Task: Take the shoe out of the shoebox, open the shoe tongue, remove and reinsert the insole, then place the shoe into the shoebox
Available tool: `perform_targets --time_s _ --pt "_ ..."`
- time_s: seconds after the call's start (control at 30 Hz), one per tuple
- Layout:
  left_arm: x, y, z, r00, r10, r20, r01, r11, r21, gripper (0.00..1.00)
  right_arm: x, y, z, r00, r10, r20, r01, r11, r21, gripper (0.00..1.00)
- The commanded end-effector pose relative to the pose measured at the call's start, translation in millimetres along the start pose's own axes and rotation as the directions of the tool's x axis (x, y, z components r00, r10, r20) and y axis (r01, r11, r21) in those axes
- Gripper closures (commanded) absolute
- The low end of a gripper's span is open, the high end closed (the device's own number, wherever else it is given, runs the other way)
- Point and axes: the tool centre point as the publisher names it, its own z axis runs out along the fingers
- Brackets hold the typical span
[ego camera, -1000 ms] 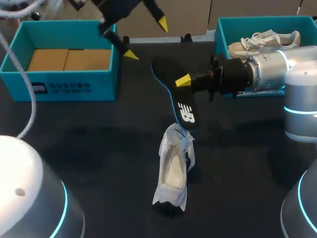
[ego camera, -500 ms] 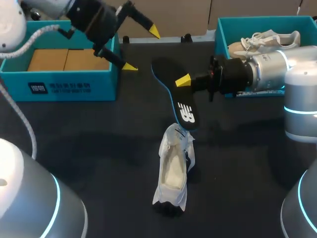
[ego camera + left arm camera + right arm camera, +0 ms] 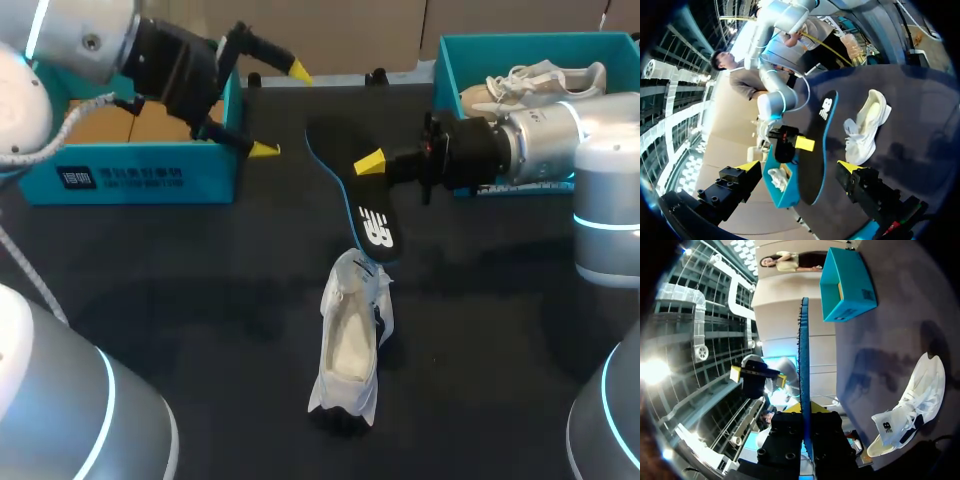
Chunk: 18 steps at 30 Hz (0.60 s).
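From above, I count two teal boxes, two white shoes, one insole and two grippers. The loose shoe lies on the dark table, its long axis running from the near edge toward the far one, laced front end farthest. The second shoe lies in the right box. The left box holds brown cardboard. The right gripper is clamped on the black, blue-edged insole about mid-length. The insole is held about level, well above the table, its logo end toward the near side and its other end pointing toward the far left. The left gripper hangs beside the left box, fingers spread wide, holding nothing.

The left wrist view confirms that gripper is wide open and empty. Ahead of it are the insole's flat face, the right gripper's yellow tip pressed on it, and the loose shoe beside the insole. Its pale, bare inside shows clearly here.

The right wrist view shows the insole edge-on, a thin blue line running straight up the picture between its own gripper's closed fingers. The loose shoe lies beside the gripper and the left box is far ahead.
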Motion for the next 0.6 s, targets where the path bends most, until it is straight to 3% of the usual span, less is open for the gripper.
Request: perform_targets --time_s 0.03,0.13,0.53,0.6 --pt "24.1 9.4 13.6 0.989 0.038 0.145 -0.036 0.999 -0.014 0.00 -0.4 -0.5 0.9 1.000 -0.001 -0.001 0.001 1.000 -0.002 1.00" --pt "31.5 21.0 16.2 0.980 0.032 0.199 -0.034 0.999 0.009 0.00 -0.4 -0.5 0.9 1.000 -0.001 -0.001 0.001 1.000 -0.002 1.00" --pt "31.5 21.0 16.2 0.980 0.032 0.199 -0.034 0.999 0.009 0.00 -0.4 -0.5 0.9 1.000 -0.001 -0.001 0.001 1.000 -0.002 1.00" --pt "39.4 26.3 32.6 0.972 0.043 0.229 -0.040 0.999 -0.015 0.00 -0.4 -0.5 0.9 1.000 -0.001 -0.001 0.001 1.000 -0.002 1.00"
